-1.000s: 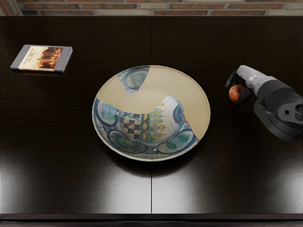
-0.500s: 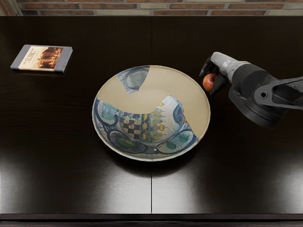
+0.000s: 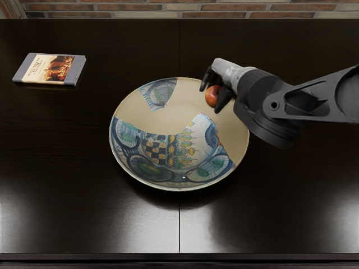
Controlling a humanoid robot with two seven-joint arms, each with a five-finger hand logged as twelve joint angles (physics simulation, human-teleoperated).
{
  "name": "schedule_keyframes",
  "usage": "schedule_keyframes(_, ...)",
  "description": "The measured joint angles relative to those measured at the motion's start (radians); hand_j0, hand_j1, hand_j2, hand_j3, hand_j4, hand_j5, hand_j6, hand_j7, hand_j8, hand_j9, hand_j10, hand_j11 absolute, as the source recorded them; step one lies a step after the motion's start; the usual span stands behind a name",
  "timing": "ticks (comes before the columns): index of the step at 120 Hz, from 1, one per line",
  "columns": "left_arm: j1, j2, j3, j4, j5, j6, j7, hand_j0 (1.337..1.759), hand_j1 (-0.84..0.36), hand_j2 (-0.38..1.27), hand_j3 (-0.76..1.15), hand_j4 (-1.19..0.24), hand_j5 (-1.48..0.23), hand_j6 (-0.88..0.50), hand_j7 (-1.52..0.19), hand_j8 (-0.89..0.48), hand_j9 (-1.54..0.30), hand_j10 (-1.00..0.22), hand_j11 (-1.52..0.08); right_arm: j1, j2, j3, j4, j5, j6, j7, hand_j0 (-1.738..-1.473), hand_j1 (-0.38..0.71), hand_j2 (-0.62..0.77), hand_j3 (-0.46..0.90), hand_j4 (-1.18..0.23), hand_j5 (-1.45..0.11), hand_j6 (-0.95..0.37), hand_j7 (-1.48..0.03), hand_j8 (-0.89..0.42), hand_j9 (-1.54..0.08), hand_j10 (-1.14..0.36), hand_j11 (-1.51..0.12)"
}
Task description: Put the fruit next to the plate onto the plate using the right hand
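A small red-orange fruit [image 3: 212,96] hangs over the back right part of the plate [image 3: 168,112], held in the curled dark fingers of my right hand [image 3: 216,88]. The right arm [image 3: 291,106] reaches in from the picture's right edge, its thick wrist covering the plate's right rim. The plate is wide and shallow, tan with blue, green and yellow painted patterns, and lies in the middle of the dark table. The fruit is above the plate, not resting on it. No left arm shows.
A small book [image 3: 50,68] lies flat at the back left of the dark table [image 3: 84,213]. A brick wall [image 3: 168,8] runs along the table's far edge.
The right hand has carried the fruit leftward, from the table beside the plate's right side to above the plate's back right area. The plate and book have not moved.
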Motion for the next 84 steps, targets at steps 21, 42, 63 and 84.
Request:
schedule_keyframes(21, 0.0, 0.0, 0.0, 0.0, 0.0, 0.0, 0.0, 1.658, 0.07, 0.05, 0.0, -0.23, -0.3, -0.23, -0.3, -0.23, -0.3, -0.23, -0.3, 0.032, 0.064, 0.022, -0.003, 0.046, 0.0, 0.0, -1.658, 0.3, 0.25, 0.0, -0.66, -0.97, -0.47, -0.91, -0.41, -0.92, -0.62, -0.92)
schedule_keyframes(42, 0.0, 0.0, 0.0, 0.0, 0.0, 0.0, 0.0, 1.658, 0.07, 0.05, 0.0, -0.23, -0.3, -0.23, -0.3, -0.23, -0.3, -0.23, -0.3, 0.05, 0.124, 0.028, -0.016, 0.075, 0.001, 0.0, -1.657, 0.33, 0.3, 0.0, -0.69, -1.0, -0.44, -0.94, -0.38, -0.96, -0.59, -0.96)
schedule_keyframes(63, 0.0, 0.0, 0.0, 0.0, 0.0, 0.0, 0.0, 1.658, 0.07, 0.05, 0.0, -0.23, -0.3, -0.23, -0.3, -0.23, -0.3, -0.23, -0.3, 0.039, 0.16, 0.028, -0.041, 0.08, 0.001, 0.0, -1.656, 0.35, 0.31, 0.0, -0.71, -1.0, -0.42, -0.95, -0.36, -0.98, -0.57, -0.97)
schedule_keyframes(84, 0.0, 0.0, 0.0, 0.0, 0.0, 0.0, 0.0, 1.658, 0.07, 0.05, 0.0, -0.23, -0.3, -0.23, -0.3, -0.23, -0.3, -0.23, -0.3, 0.003, 0.177, 0.027, -0.053, 0.068, 0.0, 0.0, -1.656, 0.35, 0.33, 0.0, -0.71, -0.99, -0.41, -0.95, -0.35, -0.97, -0.56, -0.97)
